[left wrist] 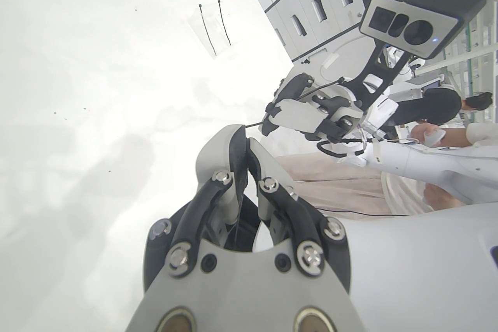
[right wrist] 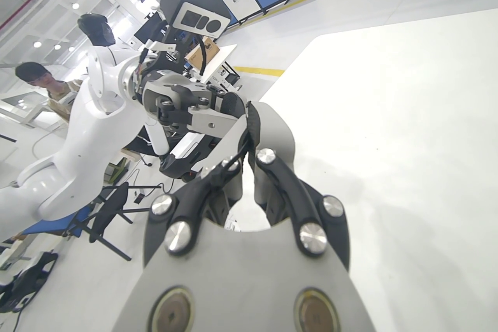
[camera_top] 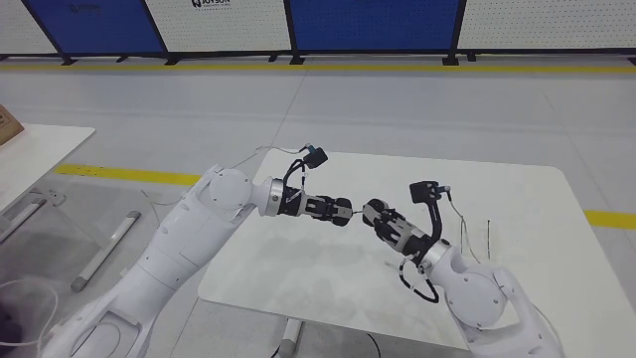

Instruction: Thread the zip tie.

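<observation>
Top view: the left gripper (camera_top: 338,210) and right gripper (camera_top: 376,213) are meeting tip to tip above the white worktop (camera_top: 497,189). The zip tie (camera_top: 357,211) is hanging between them, clear of the surface. Two spare ties (camera_top: 488,231) are lying side by side, near the right arm. Left wrist view: the left gripper (left wrist: 246,139) is pinching narrow on one end of the zip tie (left wrist: 255,123). The thin black strap is running straight from its tips into the right gripper (left wrist: 272,111) just beyond. The spare ties (left wrist: 223,24) are resting in a clear holder on the worktop (left wrist: 97,57). Right wrist view: the right gripper (right wrist: 249,115) is clamping narrow on the zip tie (right wrist: 242,150), whose strap is passing down between its pads. The left gripper (right wrist: 229,106) is sitting just beside its tips. Assessment: pickup and two-handed hold are done. The tie's head is too small to make out, so whether the tail is entering it cannot be told. No closed loop is showing, so the threading itself appears outstanding.
</observation>
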You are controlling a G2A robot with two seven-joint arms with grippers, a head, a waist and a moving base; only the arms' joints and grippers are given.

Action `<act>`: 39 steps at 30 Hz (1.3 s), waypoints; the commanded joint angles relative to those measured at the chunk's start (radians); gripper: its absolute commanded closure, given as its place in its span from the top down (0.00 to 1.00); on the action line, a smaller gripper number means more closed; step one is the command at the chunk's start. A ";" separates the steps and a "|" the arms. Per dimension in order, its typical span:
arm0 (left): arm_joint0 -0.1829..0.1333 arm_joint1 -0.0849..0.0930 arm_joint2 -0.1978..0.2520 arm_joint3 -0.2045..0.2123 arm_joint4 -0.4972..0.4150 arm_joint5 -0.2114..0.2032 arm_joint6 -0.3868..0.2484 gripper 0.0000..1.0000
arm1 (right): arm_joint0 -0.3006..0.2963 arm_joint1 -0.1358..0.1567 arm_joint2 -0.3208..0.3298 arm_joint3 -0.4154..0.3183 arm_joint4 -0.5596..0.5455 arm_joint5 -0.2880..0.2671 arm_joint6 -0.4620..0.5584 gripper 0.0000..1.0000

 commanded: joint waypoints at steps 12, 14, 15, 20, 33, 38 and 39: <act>0.000 0.000 0.000 0.000 0.000 0.000 0.000 0.00 | 0.002 0.001 0.007 0.005 0.005 0.004 0.006 0.00; 0.000 0.000 0.000 0.000 0.000 0.000 0.000 0.00 | 0.002 0.001 0.007 0.005 0.005 0.004 0.006 0.00; 0.000 0.000 0.000 0.000 0.000 0.000 0.000 0.00 | 0.002 0.001 0.007 0.005 0.005 0.004 0.006 0.00; 0.000 0.000 0.000 0.000 0.000 0.000 0.000 0.00 | 0.002 0.001 0.007 0.005 0.005 0.004 0.006 0.00; 0.000 0.000 0.000 0.000 0.000 0.000 0.000 0.00 | -0.010 0.002 0.012 -0.009 -0.016 0.005 -0.016 0.00; 0.000 0.000 0.000 0.000 0.000 0.000 0.000 0.00 | -0.017 0.004 0.016 -0.015 -0.018 0.004 -0.015 0.00; 0.000 0.000 0.000 0.000 0.000 0.000 0.000 0.00 | -0.019 0.004 0.017 -0.016 -0.018 0.003 -0.013 0.00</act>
